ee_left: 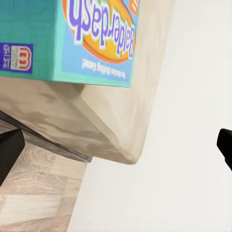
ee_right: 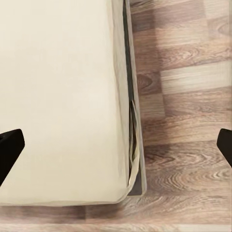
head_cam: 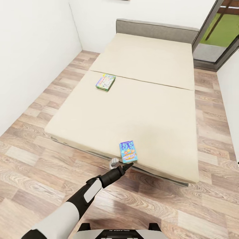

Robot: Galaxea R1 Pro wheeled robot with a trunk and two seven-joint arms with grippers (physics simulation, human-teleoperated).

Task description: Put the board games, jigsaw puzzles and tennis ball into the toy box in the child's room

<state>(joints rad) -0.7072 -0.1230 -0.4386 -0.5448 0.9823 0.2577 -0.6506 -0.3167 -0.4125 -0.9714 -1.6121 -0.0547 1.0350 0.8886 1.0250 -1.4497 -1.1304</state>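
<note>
Two flat cardboard game boxes lie on the wide cream mattress bed: one small blue box at its near edge, one white-green box toward the grey headboard. The black left gripper is just at the blue box, jaws wide apart, empty. The right gripper, fingers spread, holds nothing above the bed's corner.

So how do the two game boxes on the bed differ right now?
The blue box lies at the near edge of the bed, just ahead of the left gripper; the white-green box lies further back, near the seam between the cushions, away from the arm. The blue one stands lengthwise to the camera, the white-green one slightly skewed. Both lie flat, ungrasped.
</note>
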